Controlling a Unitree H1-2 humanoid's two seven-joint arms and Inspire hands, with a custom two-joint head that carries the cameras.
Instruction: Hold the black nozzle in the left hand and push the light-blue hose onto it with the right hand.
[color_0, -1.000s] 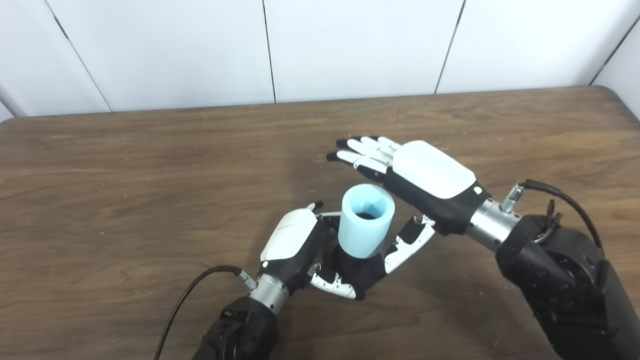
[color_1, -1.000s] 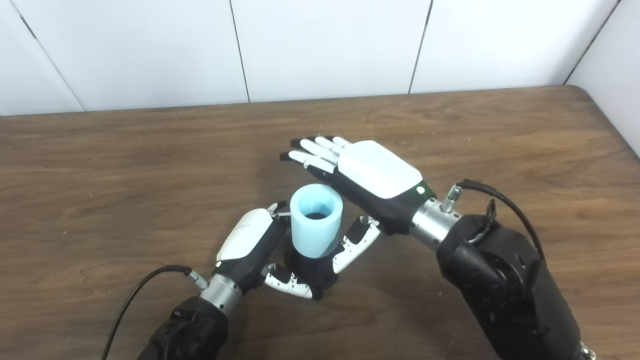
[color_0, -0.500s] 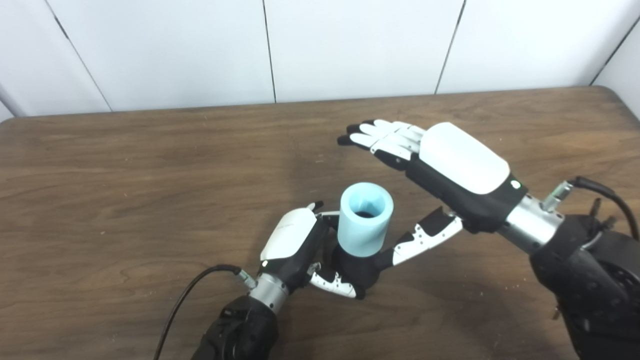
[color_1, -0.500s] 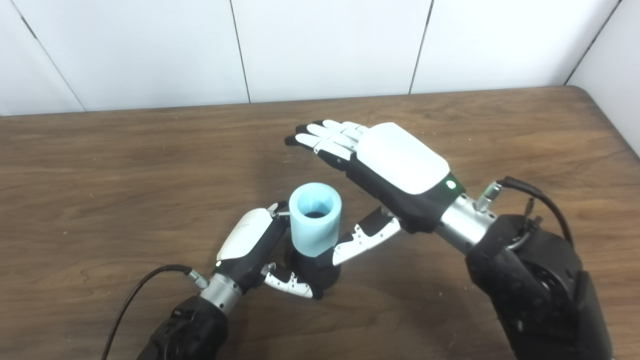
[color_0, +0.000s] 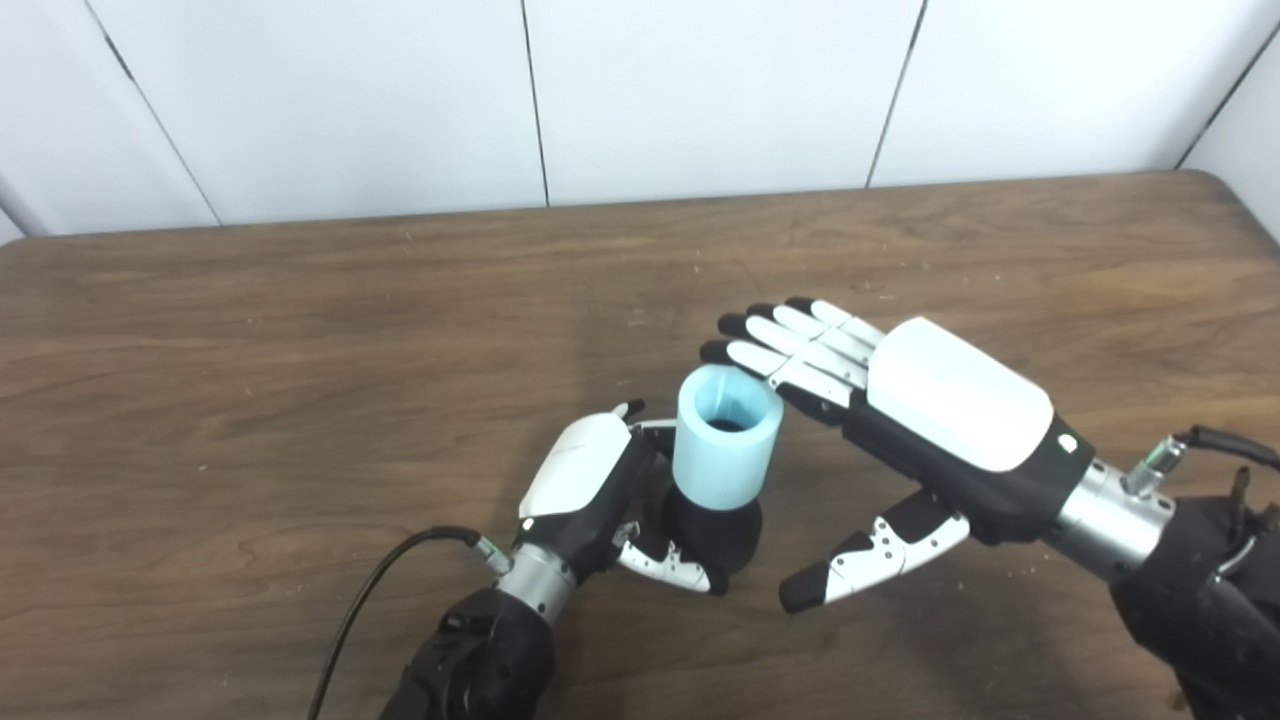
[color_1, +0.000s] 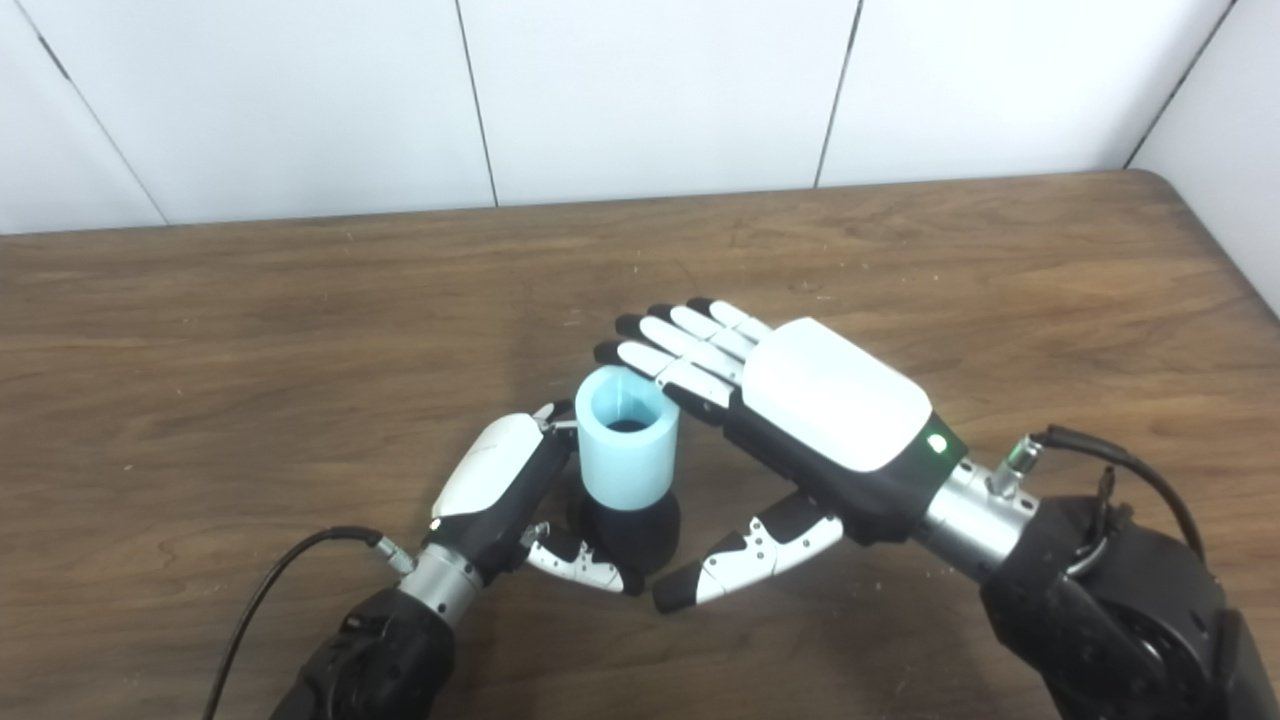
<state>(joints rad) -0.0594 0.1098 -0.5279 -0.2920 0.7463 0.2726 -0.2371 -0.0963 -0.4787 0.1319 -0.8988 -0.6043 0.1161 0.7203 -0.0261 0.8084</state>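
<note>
A short light-blue hose (color_0: 723, 438) stands upright on top of the black nozzle (color_0: 716, 535), its open end facing up. My left hand (color_0: 590, 490) is shut around the nozzle's base, with the thumb curled across its front. My right hand (color_0: 900, 415) is open, palm down, just right of the hose. Its fingertips (color_0: 735, 340) reach over the hose's far rim, and I cannot tell whether they touch it. Its thumb (color_0: 865, 555) points down-left at the table, apart from the nozzle.
The brown wooden table (color_0: 250, 340) runs back to a white panelled wall (color_0: 700, 90). A black cable (color_0: 370, 590) loops out from my left wrist. The right forearm (color_0: 1200, 560) fills the lower right corner.
The right hand rose and drew back to the right, then came down with its fingertips over the hose's rim. Its thumb left the nozzle's side. The left hand, hose and nozzle stayed put.
</note>
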